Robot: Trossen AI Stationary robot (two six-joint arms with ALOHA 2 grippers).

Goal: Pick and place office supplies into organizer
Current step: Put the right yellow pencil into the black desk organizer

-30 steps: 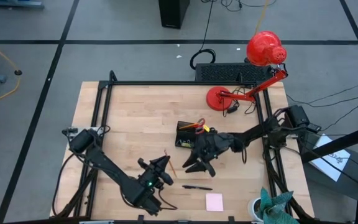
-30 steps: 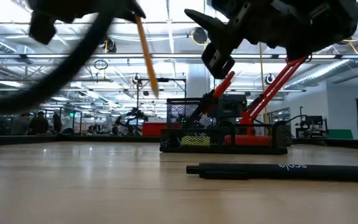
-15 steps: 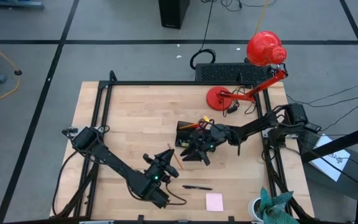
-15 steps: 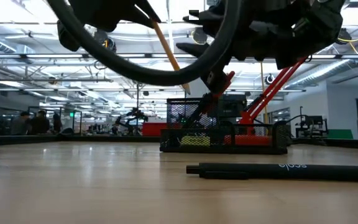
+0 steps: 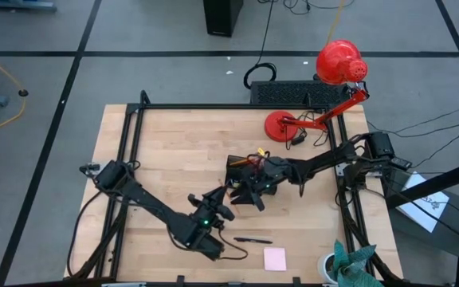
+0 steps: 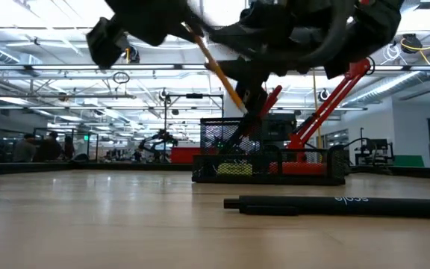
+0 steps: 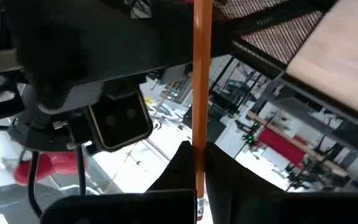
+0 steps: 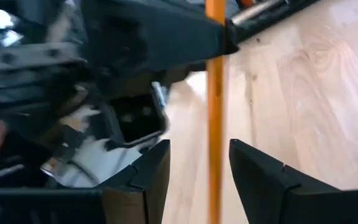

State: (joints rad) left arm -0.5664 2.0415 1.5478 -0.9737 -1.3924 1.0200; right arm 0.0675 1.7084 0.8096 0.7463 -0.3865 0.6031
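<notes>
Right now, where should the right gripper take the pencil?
Pencil: grip the bare shaft clear of the left gripper, which clamps one end. The right gripper straddles it open; from there, close squarely across the thin shaft.

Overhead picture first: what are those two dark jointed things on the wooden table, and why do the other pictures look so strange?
They are two robot arms, each ending in a two-finger hand. One camera looks straight down, one sits at tabletop level, and one rides on each wrist, hence the odd close-ups. The left hand grips a thin orange pencil. The right hand is open, with that pencil between its fingers. On the light wooden table lie a slim black pen and a pale pink sticky-note pad. A small black compartment organizer stands mid-table, and a red desk lamp stands at the far edge.
</notes>
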